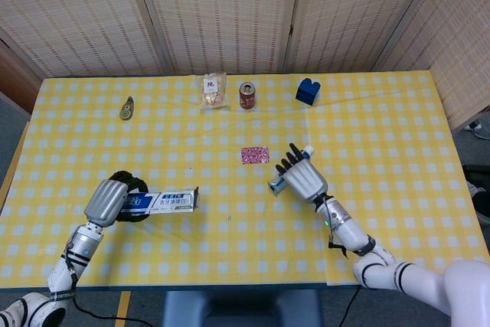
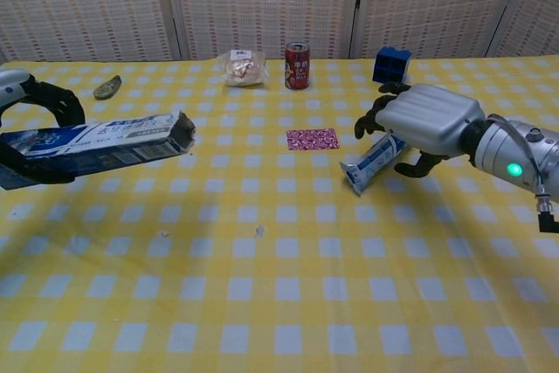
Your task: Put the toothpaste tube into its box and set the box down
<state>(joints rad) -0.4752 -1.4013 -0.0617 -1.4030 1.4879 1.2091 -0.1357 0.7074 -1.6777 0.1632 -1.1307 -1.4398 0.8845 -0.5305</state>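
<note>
Toothpaste tube (image 2: 374, 162) — under right hand (image 2: 428, 122)

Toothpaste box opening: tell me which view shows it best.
The chest view: the toothpaste box, held in the left robot hand, turns its dark open end toward the camera. The head view shows only the box's printed top face.

Held box (image 2: 96, 141), tube (image 2: 374, 163) on table

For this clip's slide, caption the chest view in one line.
Left hand holds the toothpaste box aloft; right hand covers the toothpaste tube.
</note>
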